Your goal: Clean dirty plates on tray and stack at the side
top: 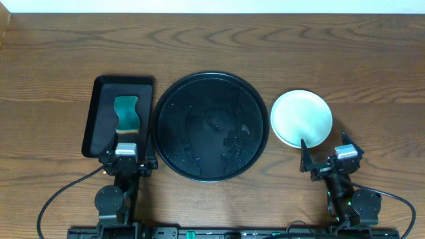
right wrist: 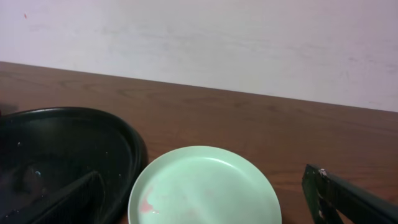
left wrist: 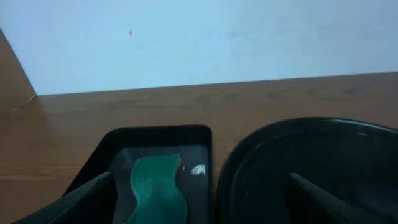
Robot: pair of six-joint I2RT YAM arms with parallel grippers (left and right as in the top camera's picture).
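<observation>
The round black tray [top: 212, 126] lies in the middle, wet and with no plates on it. It also shows in the left wrist view [left wrist: 311, 155] and the right wrist view [right wrist: 68, 143]. A pale turquoise plate [top: 301, 118] lies on the table to the tray's right. It has a faint reddish smear near its rim in the right wrist view [right wrist: 205, 180]. I cannot tell if other plates lie under it. No yellow plate is in view. My left gripper [top: 127, 154] [left wrist: 202, 199] is open and empty. My right gripper [top: 327, 149] [right wrist: 205, 202] is open and empty just in front of the plate.
A smaller rectangular black tray [top: 99, 119] [left wrist: 99, 162] stands left of the round tray. A turquoise sponge [top: 125, 113] [left wrist: 155, 186] lies in it. Behind the trays is bare wooden table up to a white wall.
</observation>
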